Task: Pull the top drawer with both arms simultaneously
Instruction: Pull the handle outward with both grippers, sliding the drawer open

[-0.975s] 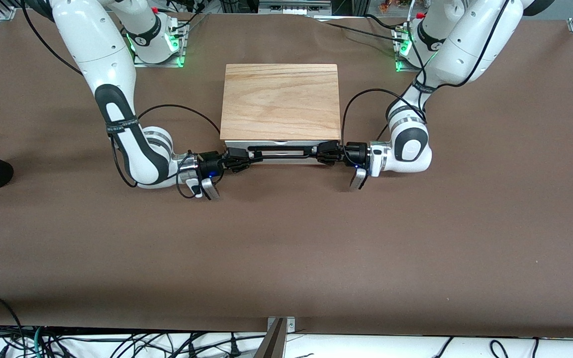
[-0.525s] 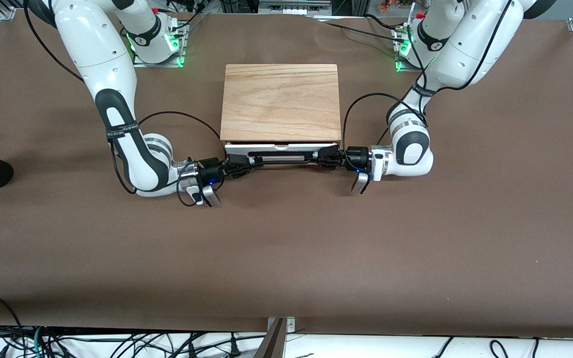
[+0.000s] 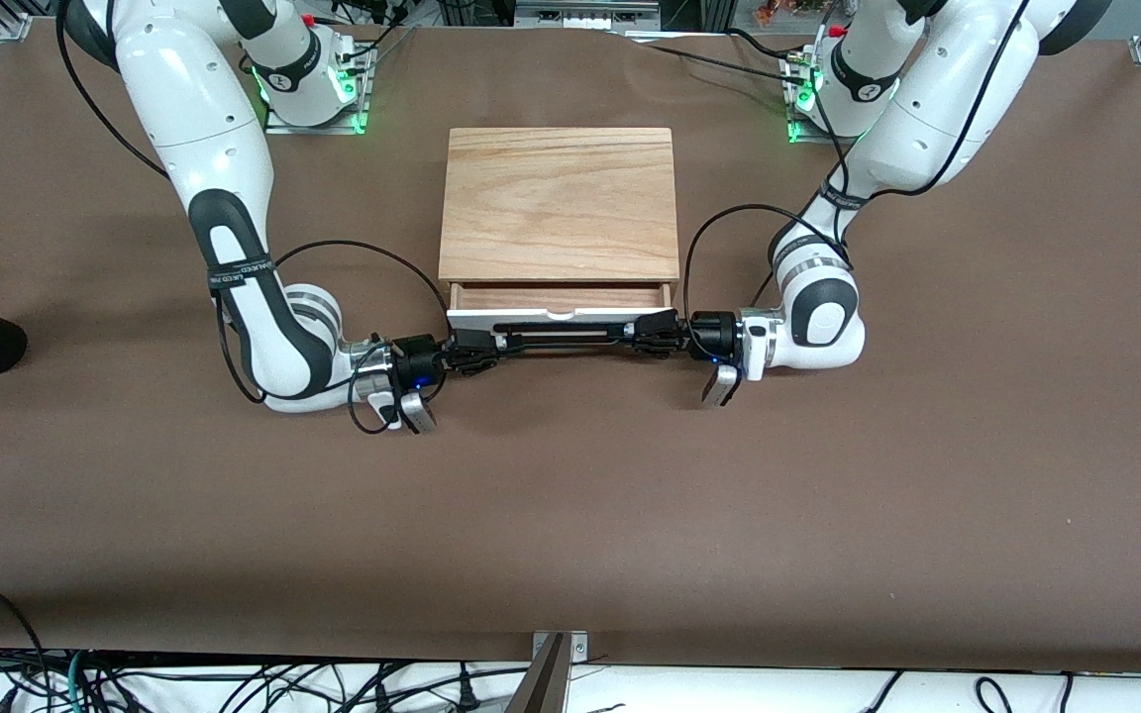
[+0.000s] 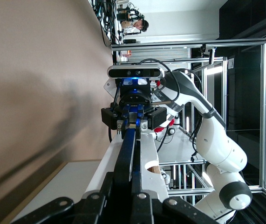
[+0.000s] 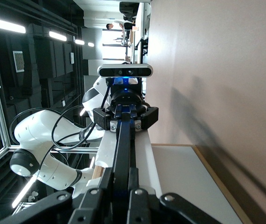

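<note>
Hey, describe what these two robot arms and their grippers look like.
Both arms, left arm and right arm, are glossy white with black joint bands and looping black cables. The left gripper and right gripper are black, each lit blue at the wrist. Green lights glow at both bases.

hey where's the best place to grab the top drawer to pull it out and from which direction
Grip the black wire handle on the top drawer near its two ends. It is a wide bar standing off the white front, so fingers can close around it. Come in sideways along the bar from each end of the table, as the left gripper and right gripper do now, both shut on it.
</note>
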You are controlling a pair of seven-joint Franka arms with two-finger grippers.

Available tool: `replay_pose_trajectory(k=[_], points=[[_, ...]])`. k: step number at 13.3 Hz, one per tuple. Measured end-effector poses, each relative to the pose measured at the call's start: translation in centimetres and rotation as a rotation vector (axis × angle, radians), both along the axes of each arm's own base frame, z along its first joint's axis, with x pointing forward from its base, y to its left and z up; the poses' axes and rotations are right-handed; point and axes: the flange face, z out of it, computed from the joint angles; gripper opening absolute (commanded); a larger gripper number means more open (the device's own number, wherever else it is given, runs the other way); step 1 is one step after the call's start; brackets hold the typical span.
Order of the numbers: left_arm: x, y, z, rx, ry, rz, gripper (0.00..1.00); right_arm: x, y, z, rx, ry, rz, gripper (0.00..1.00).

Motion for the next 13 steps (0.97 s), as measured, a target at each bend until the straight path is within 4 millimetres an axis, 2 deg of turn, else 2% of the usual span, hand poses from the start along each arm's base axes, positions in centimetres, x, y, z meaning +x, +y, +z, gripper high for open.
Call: replay_pose_trajectory(k=[13], points=[[4.6, 0.4, -0.4, -0.02, 0.011, 0.021, 0.0, 4.5, 0.2, 0.8, -0.033, -0.009, -0.037, 0.0]])
